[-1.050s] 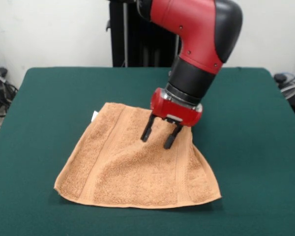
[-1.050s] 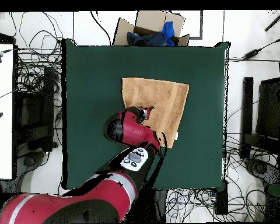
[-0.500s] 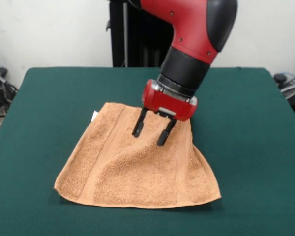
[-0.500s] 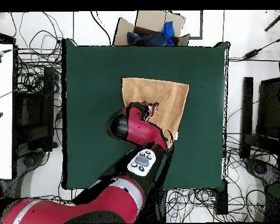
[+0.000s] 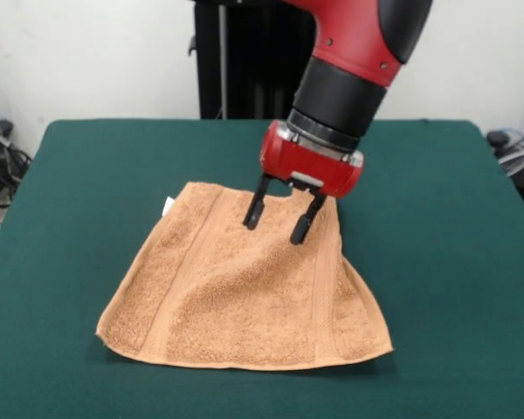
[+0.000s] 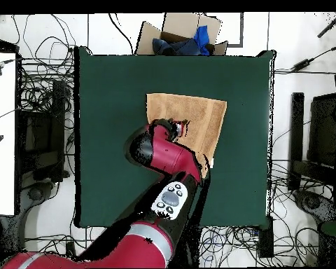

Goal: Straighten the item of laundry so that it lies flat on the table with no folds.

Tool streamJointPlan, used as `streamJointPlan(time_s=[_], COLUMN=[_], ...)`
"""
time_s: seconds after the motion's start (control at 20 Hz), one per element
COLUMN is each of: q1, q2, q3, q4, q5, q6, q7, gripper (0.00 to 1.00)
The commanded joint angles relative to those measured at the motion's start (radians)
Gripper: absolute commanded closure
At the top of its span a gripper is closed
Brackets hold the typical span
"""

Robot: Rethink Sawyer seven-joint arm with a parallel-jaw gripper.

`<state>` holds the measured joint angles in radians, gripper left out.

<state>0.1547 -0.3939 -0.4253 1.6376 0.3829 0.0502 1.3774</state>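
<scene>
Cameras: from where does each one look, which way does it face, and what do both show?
Front view: across the table, facing the robot; shows the open gripper above the tan terry-cloth towel.
Overhead view: above, looking straight down; shows the red arm over the dark green felt table.
Shared: towel, table, arm.

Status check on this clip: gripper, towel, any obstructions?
Gripper open, empty, above the towel's far part. Towel spread on the table, folds seen from the front; arm hides part overhead. Nothing in the way.
</scene>
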Motion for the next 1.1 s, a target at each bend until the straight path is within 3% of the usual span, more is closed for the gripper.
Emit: streamJointPlan(time_s=[0.05, 0.6, 1.1], q1=[0.020, 0.030, 0.072], q2=[-0.029, -0.001, 0.087], q3=[0.071, 0.068, 0.020], q4=[-0.020, -0.042, -0.097], q5=[0.011, 0.016, 0.053], q6=[0.185, 0.166, 0.155], q7=[0.196, 0.224, 0.271], gripper=[0.00, 0.00, 0.00])
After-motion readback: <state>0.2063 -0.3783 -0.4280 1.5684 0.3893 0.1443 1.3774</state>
